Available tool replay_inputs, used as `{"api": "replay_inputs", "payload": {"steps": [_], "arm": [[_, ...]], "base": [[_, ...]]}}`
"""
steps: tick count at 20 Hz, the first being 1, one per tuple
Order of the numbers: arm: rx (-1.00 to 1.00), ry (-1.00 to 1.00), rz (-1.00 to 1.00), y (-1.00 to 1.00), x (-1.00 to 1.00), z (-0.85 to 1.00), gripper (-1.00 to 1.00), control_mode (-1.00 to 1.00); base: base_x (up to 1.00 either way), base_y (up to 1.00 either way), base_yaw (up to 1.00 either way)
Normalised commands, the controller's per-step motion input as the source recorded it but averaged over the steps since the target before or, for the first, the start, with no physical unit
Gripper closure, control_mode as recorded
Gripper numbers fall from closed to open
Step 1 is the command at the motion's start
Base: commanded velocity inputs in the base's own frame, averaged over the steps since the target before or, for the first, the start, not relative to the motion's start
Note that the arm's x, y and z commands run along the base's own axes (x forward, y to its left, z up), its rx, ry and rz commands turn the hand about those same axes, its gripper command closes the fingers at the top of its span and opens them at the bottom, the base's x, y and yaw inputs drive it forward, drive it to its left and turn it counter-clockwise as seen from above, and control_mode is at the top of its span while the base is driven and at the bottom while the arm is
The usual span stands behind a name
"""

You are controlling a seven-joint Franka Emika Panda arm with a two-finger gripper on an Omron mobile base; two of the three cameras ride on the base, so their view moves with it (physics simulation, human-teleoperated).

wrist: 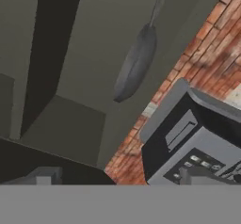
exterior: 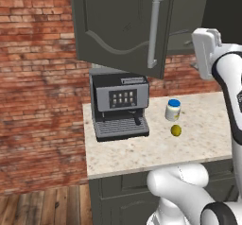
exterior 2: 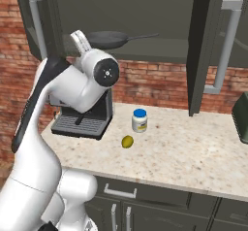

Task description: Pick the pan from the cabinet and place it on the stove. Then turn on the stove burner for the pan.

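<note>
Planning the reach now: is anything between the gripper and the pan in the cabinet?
Nothing visible. The cabinet doors stand open, and the pan sits alone on its shelf, directly ahead of the open gripper in the hand view. The coffee machine is lower, off the path.

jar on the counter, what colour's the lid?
Blue lid on the jar, whose body is pale with a yellowish band; clearest in the right base view.

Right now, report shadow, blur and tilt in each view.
Left base view: sharp, no cabinet door shadow on the coffee machine. Right base view: even light, pan dim on the shelf. Hand view: soft, rolled sideways, pan edge-on.
</note>
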Motion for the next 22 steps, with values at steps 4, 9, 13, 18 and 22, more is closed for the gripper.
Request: {"api": "replay_inputs", "payload": {"steps": [4,9,13,18,22], "arm": [[0.02,0.13,0.14,0.13,0.60,-0.26,-1.00,-1.00],[0.09,0.07,0.15,0.03,0.55,-0.23,-1.00,-1.00],[0.11,0.01,0.12,0.12,0.30,-0.13,-1.00,-1.00],[0.06,0.00,0.08,0.37,0.12,-0.02,-1.00,-1.00],[0.00,0.02,0.06,0.58,0.00,0.00,-1.00,-1.00]], "base": [[0.00,0.00,0.00],[0.00,0.00,0.00],[0.00,0.00,0.00],[0.00,0.00,0.00],[0.00,0.00,0.00]]}}
